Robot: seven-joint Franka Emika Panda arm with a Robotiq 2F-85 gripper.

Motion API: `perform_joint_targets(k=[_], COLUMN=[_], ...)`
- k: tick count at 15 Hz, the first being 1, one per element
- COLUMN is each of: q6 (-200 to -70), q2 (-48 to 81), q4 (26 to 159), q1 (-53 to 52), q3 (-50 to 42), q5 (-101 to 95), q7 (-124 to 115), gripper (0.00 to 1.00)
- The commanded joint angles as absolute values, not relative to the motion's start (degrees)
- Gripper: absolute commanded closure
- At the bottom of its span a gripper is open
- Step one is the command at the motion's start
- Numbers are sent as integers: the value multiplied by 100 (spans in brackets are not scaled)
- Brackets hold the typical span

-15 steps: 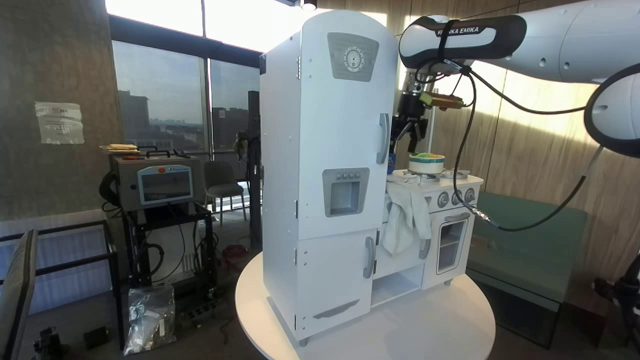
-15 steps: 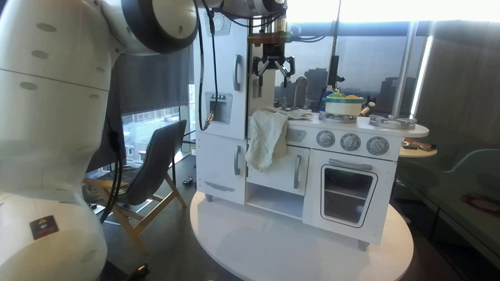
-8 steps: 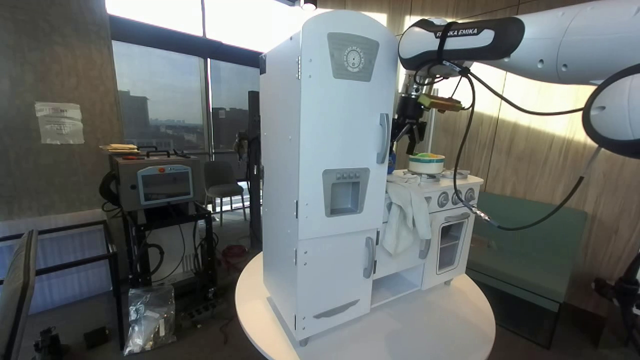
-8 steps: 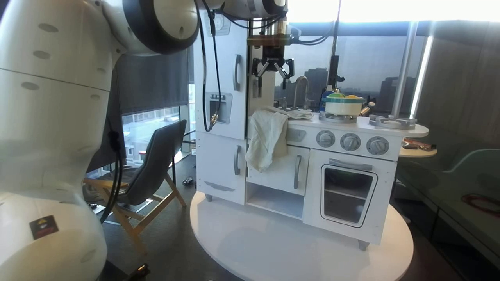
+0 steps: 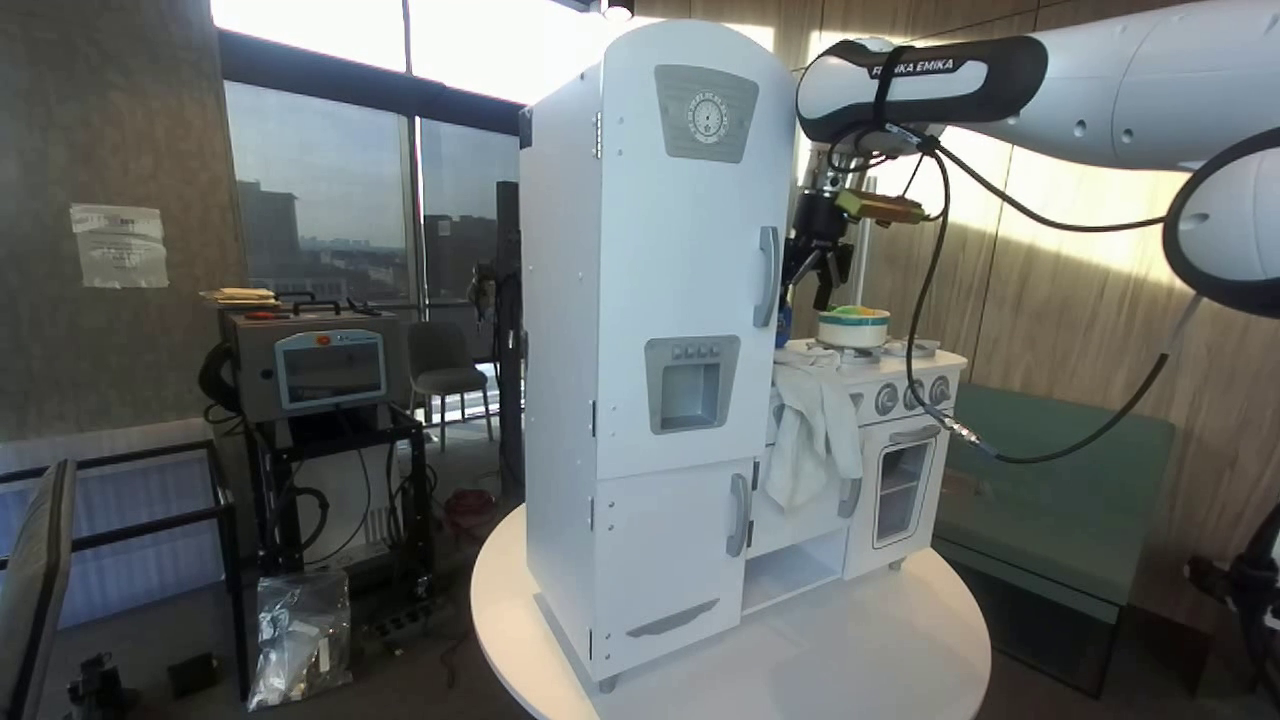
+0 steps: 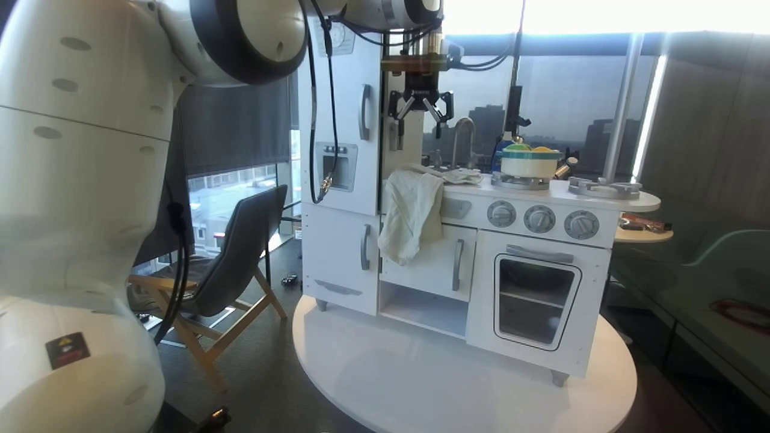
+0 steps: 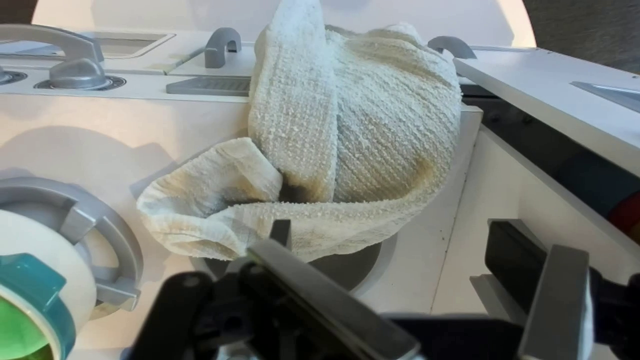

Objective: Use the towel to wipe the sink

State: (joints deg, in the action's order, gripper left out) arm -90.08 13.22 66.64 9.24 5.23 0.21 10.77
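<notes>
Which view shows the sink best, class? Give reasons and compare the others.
The wrist view: looking down, it shows part of the sink; towel and gripper hide the rest. Both exterior views leave the sink too hidden to make out; an exterior view shows the tap.

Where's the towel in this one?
In the wrist view, the towel lies upper centre, right of the pot, draped over the counter's front edge and partly covering the sink.

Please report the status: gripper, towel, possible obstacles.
Black gripper open, empty. White cloth towel draped, partly covering round grey sink. Possible obstacle: round white teal-rimmed pot nearby.
</notes>
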Motion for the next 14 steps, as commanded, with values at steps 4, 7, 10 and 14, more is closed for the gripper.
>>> perform_joint_targets(k=[4, 7, 10, 14], q6=[-9170, -9068, -9086, -9075], q2=[1637, 1789, 2000, 2233], q4=[6113, 6182, 6183, 6218], q1=[1174, 1351, 1356, 1320], q3=[155, 197, 243, 254], q5=[-281, 146, 374, 338], q7=[810, 1002, 1031, 1037], gripper=[0, 0, 0, 0])
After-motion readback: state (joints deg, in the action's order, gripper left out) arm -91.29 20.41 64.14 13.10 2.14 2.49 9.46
